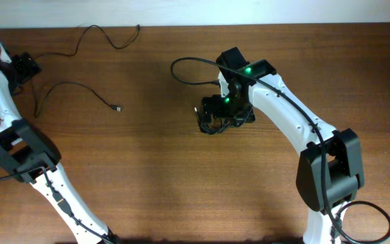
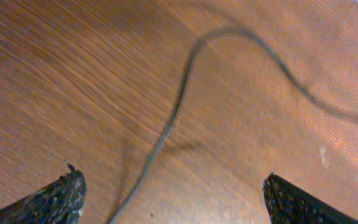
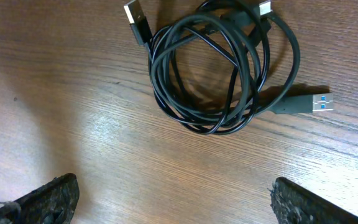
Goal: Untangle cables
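A coiled bundle of thin black cables (image 3: 222, 74) lies on the wooden table, with a blue-tipped USB plug (image 3: 309, 104) and a silver plug (image 3: 135, 18) sticking out. My right gripper (image 3: 176, 202) is open and empty, just short of the bundle; overhead it (image 1: 223, 110) hovers over the bundle (image 1: 212, 126). One loose cable (image 1: 73, 83) with a silver plug (image 1: 117, 108) lies at the left. Another loose cable (image 1: 117, 46) lies near the far edge. My left gripper (image 1: 24, 68) is open, and a thin strand (image 2: 166, 134) runs between its fingers (image 2: 173, 205) without being held.
The right arm's own thicker black cable (image 1: 181, 68) loops out to the left of its wrist. The table's far edge (image 1: 181, 26) runs along the top. The left arm's links (image 1: 19, 146) lie along the left side.
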Robot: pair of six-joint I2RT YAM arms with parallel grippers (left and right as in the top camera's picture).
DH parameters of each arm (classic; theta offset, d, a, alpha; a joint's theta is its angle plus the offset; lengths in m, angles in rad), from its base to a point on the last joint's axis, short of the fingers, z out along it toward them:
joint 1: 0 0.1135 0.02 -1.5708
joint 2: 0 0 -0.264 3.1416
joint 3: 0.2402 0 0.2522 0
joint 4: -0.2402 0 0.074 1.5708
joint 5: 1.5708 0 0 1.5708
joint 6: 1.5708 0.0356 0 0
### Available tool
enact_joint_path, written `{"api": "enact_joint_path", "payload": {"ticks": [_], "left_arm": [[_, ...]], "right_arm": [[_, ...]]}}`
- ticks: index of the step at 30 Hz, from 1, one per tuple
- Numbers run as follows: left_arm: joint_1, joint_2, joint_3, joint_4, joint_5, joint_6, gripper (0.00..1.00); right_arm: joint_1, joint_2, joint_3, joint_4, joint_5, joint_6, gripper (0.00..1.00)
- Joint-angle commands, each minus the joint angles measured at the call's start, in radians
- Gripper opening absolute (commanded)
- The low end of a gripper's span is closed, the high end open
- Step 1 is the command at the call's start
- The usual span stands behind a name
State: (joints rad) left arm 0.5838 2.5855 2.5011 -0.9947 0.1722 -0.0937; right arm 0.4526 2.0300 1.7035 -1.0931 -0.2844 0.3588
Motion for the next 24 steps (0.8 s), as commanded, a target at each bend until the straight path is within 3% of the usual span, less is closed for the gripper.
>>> {"api": "enact_joint_path", "payload": {"ticks": [1, 4, 8, 13, 17, 24], "left_arm": [[-0.008, 0.039, 0.000, -0.023, -0.047, 0.118, 0.92], [-0.008, 0.077, 0.000, -0.019, -0.080, 0.117, 0.84], [-0.007, 0.097, 0.000, 0.000, -0.256, 0.117, 0.52], [-0.005, 0.114, 0.000, 0.029, -0.274, 0.118, 0.36], [-0.005, 0.136, 0.000, 0.066, -0.267, 0.122, 0.00], [-0.008, 0.051, 0.030, 0.292, -0.087, 0.126, 0.00]], "right_arm": [[0.001, 0.006, 0.001, -0.002, -0.019, -0.006, 0.99], [0.001, 0.006, 0.001, -0.004, -0.019, -0.006, 0.99], [0.001, 0.006, 0.001, -0.004, -0.019, -0.006, 0.99], [0.001, 0.006, 0.001, 0.000, -0.019, -0.006, 0.98], [0.001, 0.006, 0.001, 0.000, -0.019, -0.006, 0.99], [0.001, 0.006, 0.001, -0.018, -0.019, -0.006, 0.99]]}}
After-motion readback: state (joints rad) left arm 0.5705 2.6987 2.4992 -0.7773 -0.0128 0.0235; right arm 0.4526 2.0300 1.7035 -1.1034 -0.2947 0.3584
